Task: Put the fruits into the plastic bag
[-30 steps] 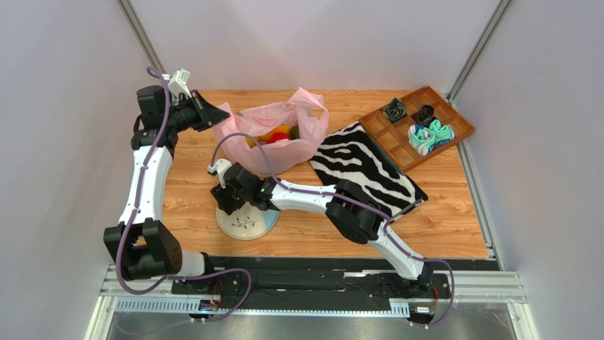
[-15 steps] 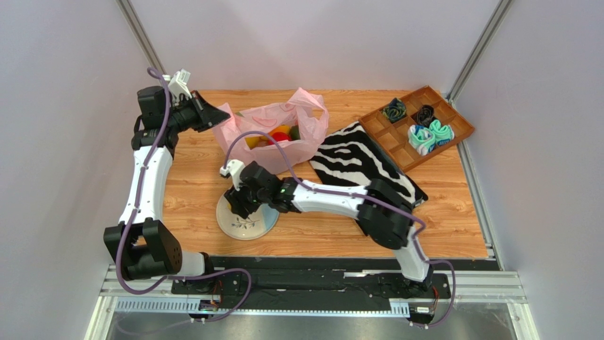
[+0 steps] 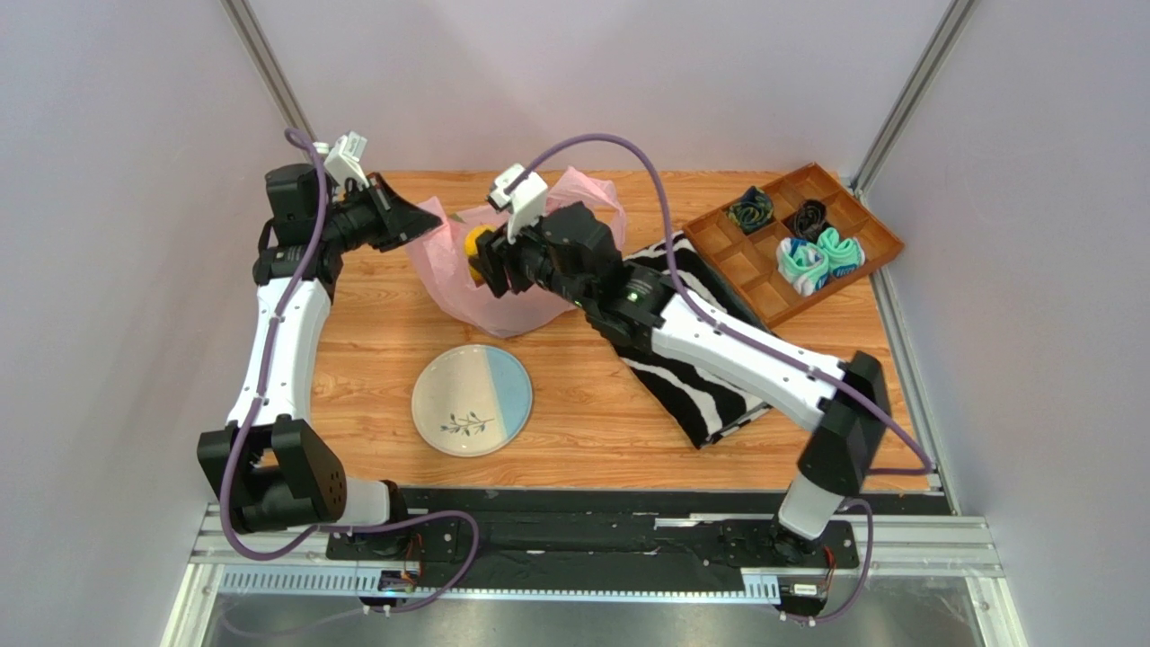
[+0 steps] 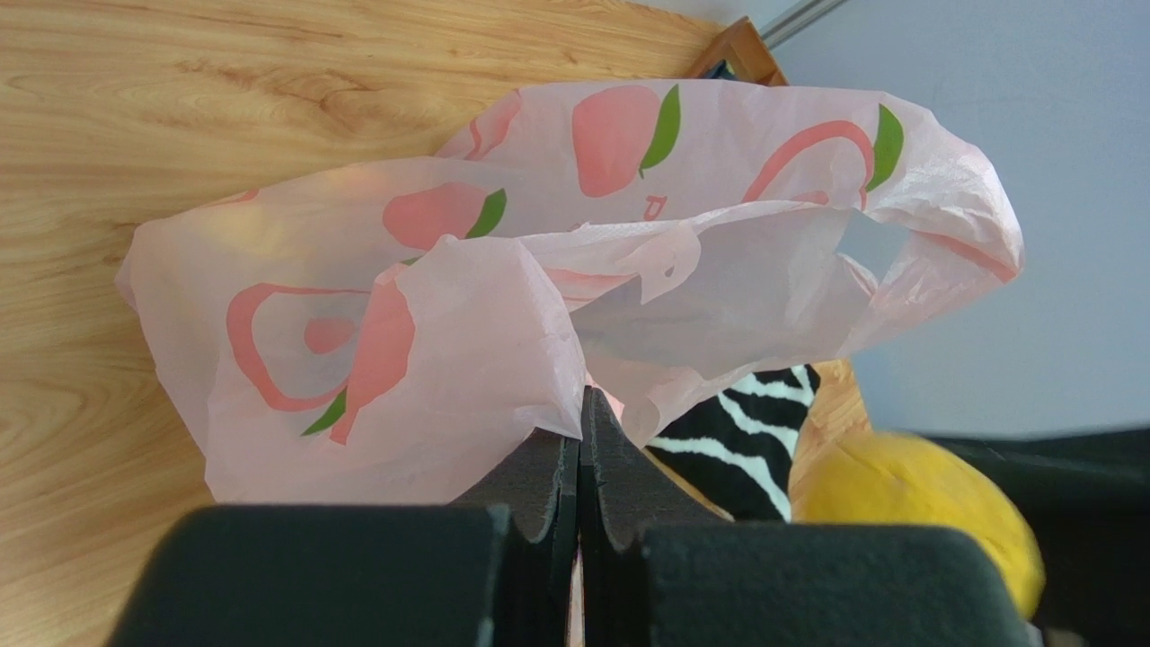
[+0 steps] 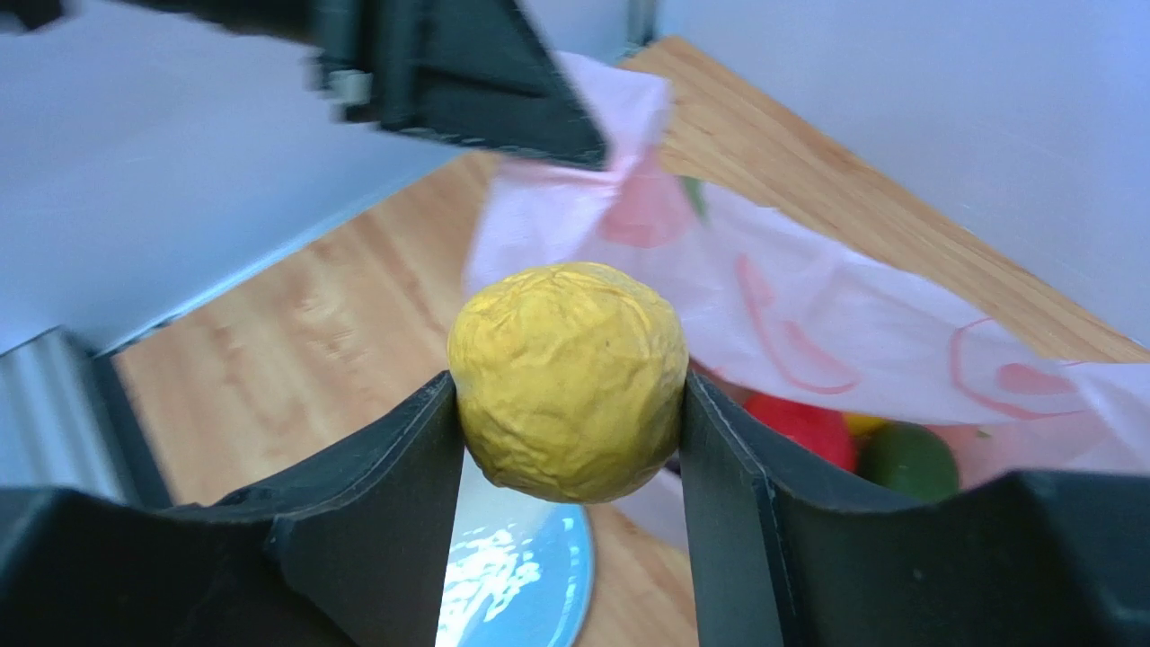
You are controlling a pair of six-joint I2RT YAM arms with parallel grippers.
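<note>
The pink plastic bag (image 3: 502, 305) printed with peaches stands at the back of the table. My left gripper (image 3: 408, 224) is shut on its left rim, and the wrist view shows its jaws (image 4: 581, 409) pinching the thin film of the bag (image 4: 405, 324). A yellow lemon (image 5: 567, 380) sits between the fingers of my right gripper (image 5: 567, 388), which is shut on it. That gripper (image 3: 483, 260) holds the lemon (image 3: 475, 256) just over the bag's open mouth. Inside the bag (image 5: 824, 324) lie a red fruit (image 5: 810, 426) and a green fruit (image 5: 907, 460).
A pale blue and white plate (image 3: 471, 399) lies bare near the front. A zebra-striped cloth (image 3: 686, 384) lies under my right arm. A wooden compartment tray (image 3: 864, 243) with rolled cloth bundles stands at the back right.
My right arm has lifted the lemon off the plate and swung it back and up to the bag's mouth. The left gripper has kept its hold on the rim.
</note>
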